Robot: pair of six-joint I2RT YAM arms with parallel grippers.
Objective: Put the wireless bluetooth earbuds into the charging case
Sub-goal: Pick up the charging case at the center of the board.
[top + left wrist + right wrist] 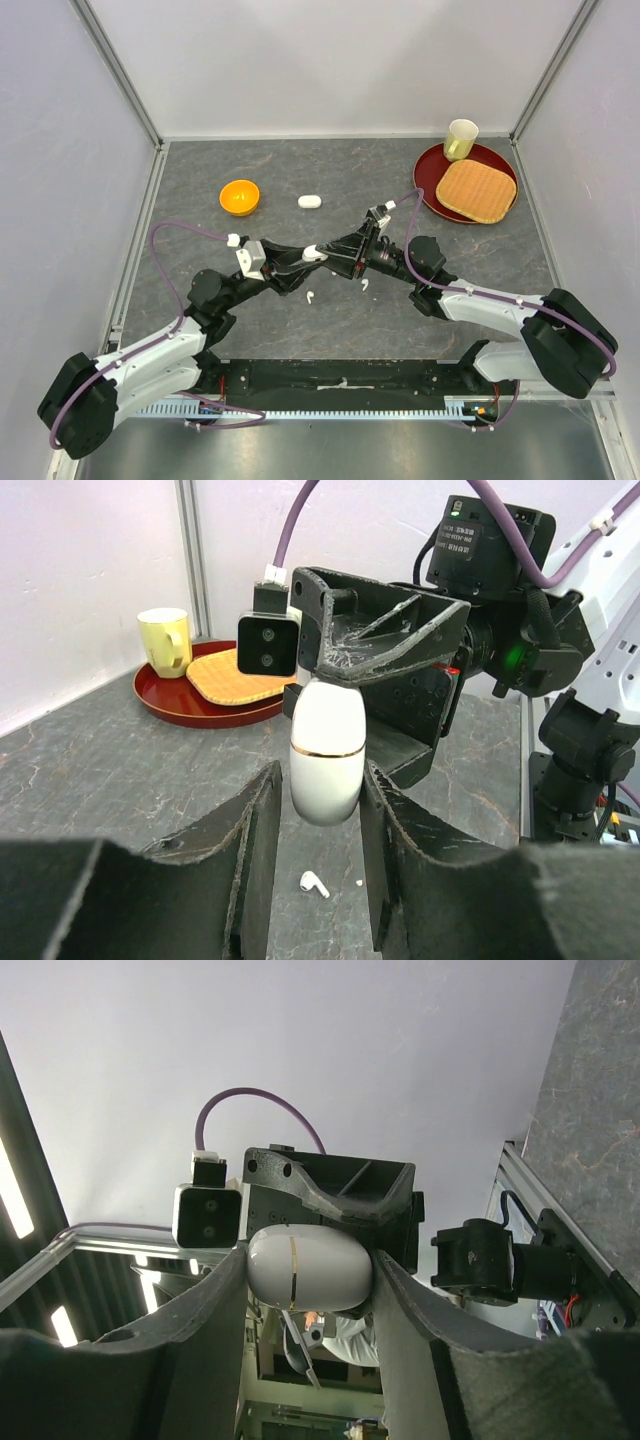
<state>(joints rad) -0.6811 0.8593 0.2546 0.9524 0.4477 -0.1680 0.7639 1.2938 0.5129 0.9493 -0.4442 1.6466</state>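
Gleaming white charging case (326, 750) (gold seam)

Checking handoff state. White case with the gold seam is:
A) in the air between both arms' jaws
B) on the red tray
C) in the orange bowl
A: the case hangs above the table, right jaws clamped on it, left jaws flanking its lower end.

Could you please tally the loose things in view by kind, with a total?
White case: 2
Earbud: 2
Orange bowl: 1
Red plate: 1
Yellow cup: 1
Woven mat: 1
Total: 8
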